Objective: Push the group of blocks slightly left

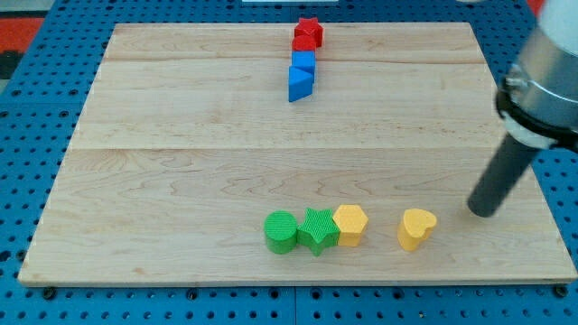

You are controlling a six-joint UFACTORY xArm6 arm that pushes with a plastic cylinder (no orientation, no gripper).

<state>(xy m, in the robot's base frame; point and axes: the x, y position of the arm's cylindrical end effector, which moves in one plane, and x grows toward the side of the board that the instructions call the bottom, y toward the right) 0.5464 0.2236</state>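
Note:
Near the view's bottom lies a row of blocks: a green cylinder (281, 231), a green star (317, 229) and a yellow hexagon-like block (350, 224), touching one another. A yellow heart (416, 227) lies apart to their right. At the view's top middle, a red star (309, 27) and a red block (305, 41) sit above a blue cube (303, 63) and a blue triangle-like block (300, 84). My tip (481, 211) rests on the board to the right of the yellow heart, with a gap between them.
The wooden board (181, 181) lies on a blue pegboard surface (36, 108). The arm's grey body (546, 77) hangs over the board's right edge.

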